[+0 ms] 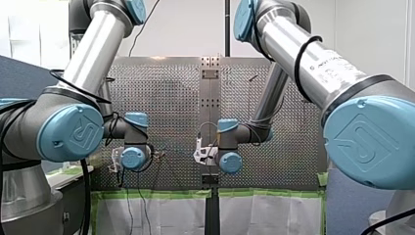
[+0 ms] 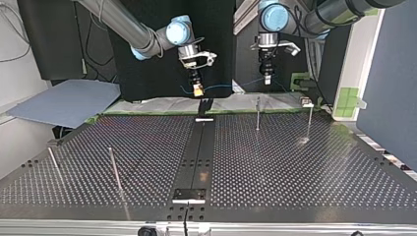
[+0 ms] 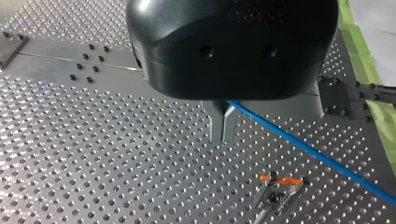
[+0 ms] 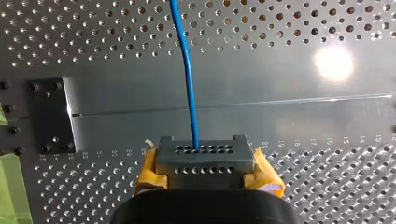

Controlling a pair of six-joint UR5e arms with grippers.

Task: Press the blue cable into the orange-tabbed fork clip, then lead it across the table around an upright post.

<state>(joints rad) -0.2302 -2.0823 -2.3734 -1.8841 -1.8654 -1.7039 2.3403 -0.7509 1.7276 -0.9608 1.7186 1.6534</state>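
You have the blue cable (image 2: 223, 87) held off the table (image 2: 295, 172), stretched between both arms above the table's edge nearest their bases. Your left gripper (image 3: 223, 136) has its metal fingers closed on the cable, which runs on past the orange-tabbed clip (image 3: 280, 183) on top of a post beside them, not seated in it. Your right gripper (image 4: 201, 145), yellow-padded, is clamped on the cable too. An upright post (image 2: 257, 113) stands near that edge.

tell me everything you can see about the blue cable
The blue cable is thin, smooth and plastic-looking. It spans the air above the perforated table, sagging slightly, clamped by my left gripper and my right gripper. It runs past the orange-tabbed clip, not yet pressed in.
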